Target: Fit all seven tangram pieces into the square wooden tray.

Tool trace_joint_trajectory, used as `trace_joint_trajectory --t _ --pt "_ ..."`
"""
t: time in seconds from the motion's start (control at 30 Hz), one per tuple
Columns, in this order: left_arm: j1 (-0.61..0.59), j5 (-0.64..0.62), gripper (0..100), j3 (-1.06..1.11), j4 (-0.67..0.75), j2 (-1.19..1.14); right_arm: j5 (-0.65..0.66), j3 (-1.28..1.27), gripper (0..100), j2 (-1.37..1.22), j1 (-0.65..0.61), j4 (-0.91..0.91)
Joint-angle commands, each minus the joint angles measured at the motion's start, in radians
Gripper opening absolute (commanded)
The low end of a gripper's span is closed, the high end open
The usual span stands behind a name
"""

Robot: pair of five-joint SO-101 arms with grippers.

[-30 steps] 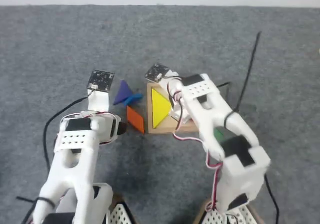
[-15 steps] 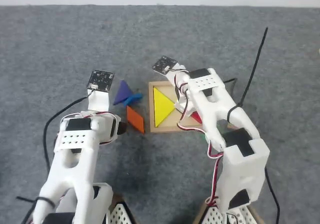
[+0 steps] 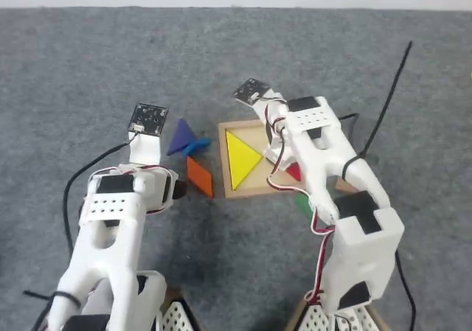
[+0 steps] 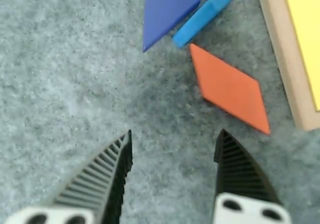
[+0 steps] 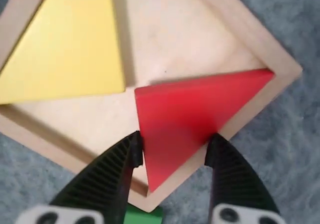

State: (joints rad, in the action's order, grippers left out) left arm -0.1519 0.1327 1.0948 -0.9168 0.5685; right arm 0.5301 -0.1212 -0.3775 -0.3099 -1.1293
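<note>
The square wooden tray (image 3: 223, 161) lies on the grey carpet with a yellow triangle (image 3: 240, 158) in its left half. My right gripper (image 5: 172, 144) is over the tray's right part, its fingers pressed to both sides of a red triangle (image 5: 195, 109). One tip of that triangle overlaps the tray rim (image 5: 260, 44). A green piece (image 3: 302, 202) lies just outside the tray's near edge. An orange parallelogram (image 4: 230, 87), a dark blue triangle (image 4: 165, 7) and a light blue piece (image 4: 202, 17) lie left of the tray. My left gripper (image 4: 174, 136) hangs open over bare carpet short of the orange piece.
Grey carpet covers the whole surface. A black cable (image 3: 387, 102) runs right of the tray, another (image 3: 81, 176) left of the left arm. Open carpet lies beyond the pieces, toward the far edge.
The right arm has swung rightward over the tray, bringing the red triangle into sight. The left arm has stayed still.
</note>
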Motion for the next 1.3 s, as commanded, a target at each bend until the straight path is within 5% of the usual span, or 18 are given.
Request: trace_joint_trajectory --t 0.0,0.43,0.93,1.27 --pt "0.006 0.009 26 -0.005 0.017 0.034 -0.08 0.044 19.1 -0.016 0.091 0.019" --pt "0.008 0.009 26 -0.005 0.018 0.034 -0.132 0.115 19.1 0.018 0.166 0.01" --pt "0.071 0.008 26 0.019 0.021 0.034 -0.176 -0.103 19.1 0.318 0.412 0.12" --pt "0.072 0.006 26 0.021 0.023 0.034 -0.127 -0.051 25.1 0.174 0.163 0.134"
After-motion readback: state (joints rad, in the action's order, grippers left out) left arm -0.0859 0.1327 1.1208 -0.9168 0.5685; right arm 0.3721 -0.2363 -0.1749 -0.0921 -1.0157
